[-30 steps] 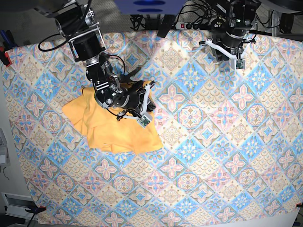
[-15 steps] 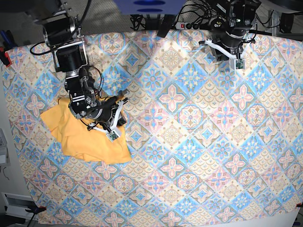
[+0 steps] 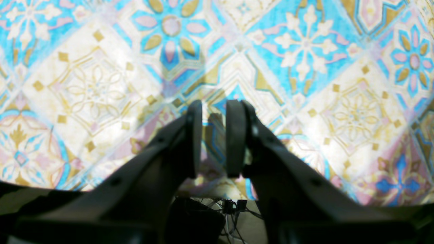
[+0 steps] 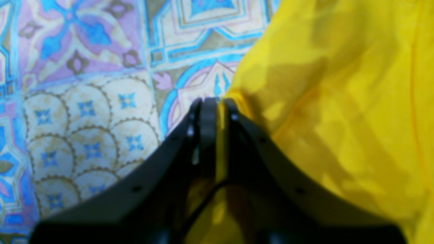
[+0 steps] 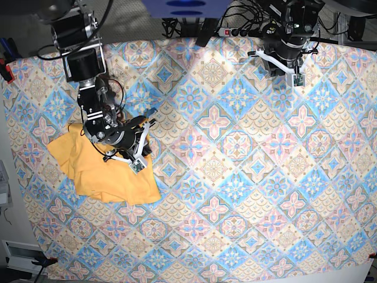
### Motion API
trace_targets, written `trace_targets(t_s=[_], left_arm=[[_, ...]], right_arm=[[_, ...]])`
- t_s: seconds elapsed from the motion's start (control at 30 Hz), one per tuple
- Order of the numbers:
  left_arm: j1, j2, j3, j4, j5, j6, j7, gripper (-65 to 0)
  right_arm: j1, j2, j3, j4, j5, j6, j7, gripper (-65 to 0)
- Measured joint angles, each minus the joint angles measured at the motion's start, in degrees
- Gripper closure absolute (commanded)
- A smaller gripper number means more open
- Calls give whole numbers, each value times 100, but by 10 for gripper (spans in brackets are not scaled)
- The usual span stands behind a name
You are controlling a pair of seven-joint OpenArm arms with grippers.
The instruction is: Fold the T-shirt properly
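Base: R claw (image 5: 143, 139) pinching T-shirt (image 5: 100, 171) edge | L claw (image 3: 213, 135) slightly ajar, empty

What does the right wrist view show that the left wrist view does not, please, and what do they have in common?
Only the right wrist view shows the T-shirt, yellow cloth filling its right side, with an edge pinched in the right gripper, whose jaws are closed on the fabric. Only the left wrist view shows the left gripper, jaws slightly apart with nothing between them, hanging over bare cloth, plus some cables past the table edge. Both show the patterned tablecloth beneath dark gripper fingers.
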Motion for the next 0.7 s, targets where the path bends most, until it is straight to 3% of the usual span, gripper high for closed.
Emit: trace_targets(t_s=[0.07,0.3,0.43,0.7], left_arm=[[11,-4,2,17,0,2,-2,-111],[326,-4,17,131,2,-4,4,-111],[485,-7,17,146,-33,-22,-2,-110],[879,-17,17,155,-778,-9,-2,-105]], right_arm=[[-278,2,68,658,-17,42,-428,-44],[-1873,-22,1045,2787,48,46,-1012,-44],[-2697,-37,1567,3340,46,72,-997,-44],[-4210,-13,2511,3980,46,50,-992,-40]])
